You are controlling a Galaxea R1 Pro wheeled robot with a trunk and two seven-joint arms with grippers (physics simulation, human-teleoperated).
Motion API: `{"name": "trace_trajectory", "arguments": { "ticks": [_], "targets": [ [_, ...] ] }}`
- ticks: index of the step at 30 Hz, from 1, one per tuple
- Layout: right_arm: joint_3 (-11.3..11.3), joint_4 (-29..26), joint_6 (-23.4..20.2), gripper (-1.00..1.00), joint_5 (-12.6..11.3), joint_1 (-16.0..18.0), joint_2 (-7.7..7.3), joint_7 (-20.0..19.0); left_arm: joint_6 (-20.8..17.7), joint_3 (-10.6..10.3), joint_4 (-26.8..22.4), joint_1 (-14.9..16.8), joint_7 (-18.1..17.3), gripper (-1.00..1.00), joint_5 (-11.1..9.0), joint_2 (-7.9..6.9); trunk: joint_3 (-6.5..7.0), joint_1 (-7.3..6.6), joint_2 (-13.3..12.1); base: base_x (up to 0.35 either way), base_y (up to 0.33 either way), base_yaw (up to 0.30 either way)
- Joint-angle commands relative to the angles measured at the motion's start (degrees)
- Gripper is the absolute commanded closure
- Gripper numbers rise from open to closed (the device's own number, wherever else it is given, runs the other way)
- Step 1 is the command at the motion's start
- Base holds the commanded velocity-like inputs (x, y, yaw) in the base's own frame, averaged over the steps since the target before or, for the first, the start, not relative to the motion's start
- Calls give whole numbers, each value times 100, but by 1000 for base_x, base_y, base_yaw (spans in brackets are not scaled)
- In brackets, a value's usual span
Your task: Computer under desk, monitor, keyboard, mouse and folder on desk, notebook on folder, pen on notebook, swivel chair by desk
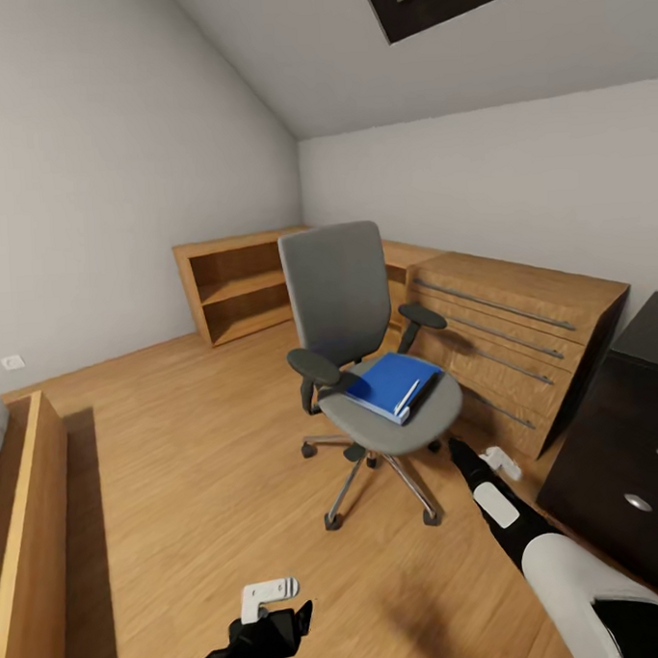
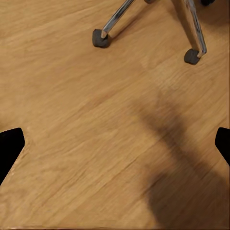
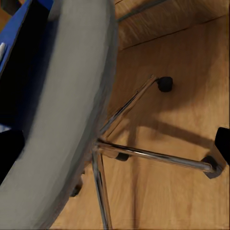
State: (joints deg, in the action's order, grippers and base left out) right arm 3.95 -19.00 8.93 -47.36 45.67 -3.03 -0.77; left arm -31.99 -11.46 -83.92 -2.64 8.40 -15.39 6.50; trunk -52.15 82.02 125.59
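Wooden floor (image 1: 183, 491) covers this attic room, and near its middle stands the grey swivel chair (image 1: 342, 299) with the blue folder (image 1: 390, 382) lying flat on its seat, a thin white pen (image 1: 407, 395) resting on the folder near its front edge. Behind the chair a low wooden dresser (image 1: 522, 338) with bar handles runs along the wall, and the black counter (image 1: 633, 429) with round silver knobs is just beside it on the right. Low over the bare floor, the left pincer (image 2: 115, 148) has its jaws wide apart and holds nothing, while the right pincer (image 3: 115, 146), close beside the seat edge and above the chrome legs, is equally wide open and empty.
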Motion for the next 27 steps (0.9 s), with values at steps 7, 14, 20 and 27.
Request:
{"name": "trace_trajectory", "arguments": {
  "ticks": [7,14,20,27],
  "targets": [
    [-11,905,832,-100,-50,3,4,-18,0,-6,60,0,332,-100,-60,-8,123,-155,-280,0,0,0],
    [-32,1829,1977,-100,158,-75,101,-19,489,2,602,-6,374,-100,-54,-9,248,-309,-561,0,0,0],
    [-34,1981,2408,-100,655,-918,174,-21,1216,3,1182,-8,381,-100,-52,-2,356,-441,-801,0,0,0],
    [-34,2015,2558,-100,1098,-1587,237,-24,1596,3,1908,-9,374,-100,-54,-13,482,-594,-1082,0,0,0]
  ]
}}
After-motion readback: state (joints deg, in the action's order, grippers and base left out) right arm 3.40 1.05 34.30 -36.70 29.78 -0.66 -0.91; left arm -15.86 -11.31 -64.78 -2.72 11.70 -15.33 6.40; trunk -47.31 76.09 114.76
